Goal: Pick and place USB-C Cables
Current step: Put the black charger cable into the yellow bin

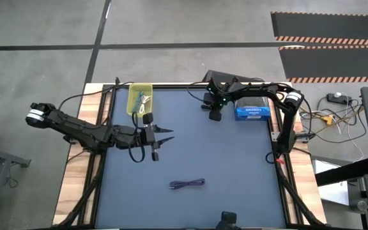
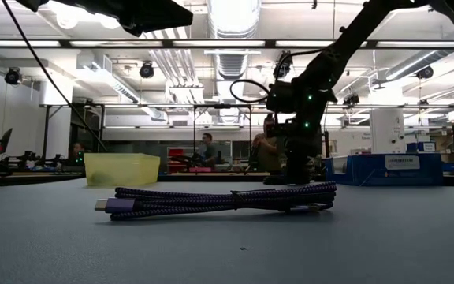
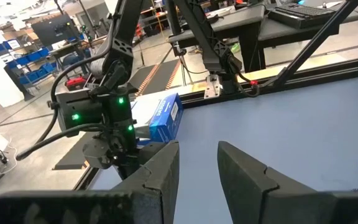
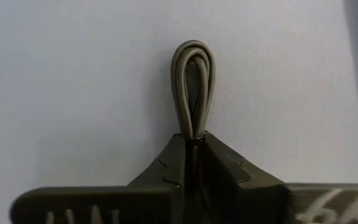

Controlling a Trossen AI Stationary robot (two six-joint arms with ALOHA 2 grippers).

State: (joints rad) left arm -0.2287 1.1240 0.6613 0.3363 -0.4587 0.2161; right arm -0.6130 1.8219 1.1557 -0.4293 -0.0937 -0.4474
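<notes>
My right gripper (image 1: 215,115) stands near the table's far edge, pointing down, shut on a dark bundled USB-C cable (image 4: 192,81). In the low view it (image 2: 294,175) reaches down to the tabletop. My left gripper (image 1: 163,144) is open and empty over the table's left middle; its fingers show apart in the left wrist view (image 3: 197,171). A purple cable (image 1: 187,184) lies flat on the table near the front, and shows close up in the low view (image 2: 219,201). The yellow bin (image 1: 140,89) at the far left holds a green and a white cable (image 1: 142,102). My right gripper pinches the dark cable bundle between its two fingers, which come from above and point down along the bundle. The looped end (image 4: 192,56) sticks out past the fingertips over the table. The gripper hides the rest of the cable. I cannot tell whether it is lifted.
A blue box (image 1: 252,112) stands at the far edge just right of my right gripper. The table's dark blue mat (image 1: 235,166) is bare between the purple cable and both grippers. People and workbenches show in the room beyond the table.
</notes>
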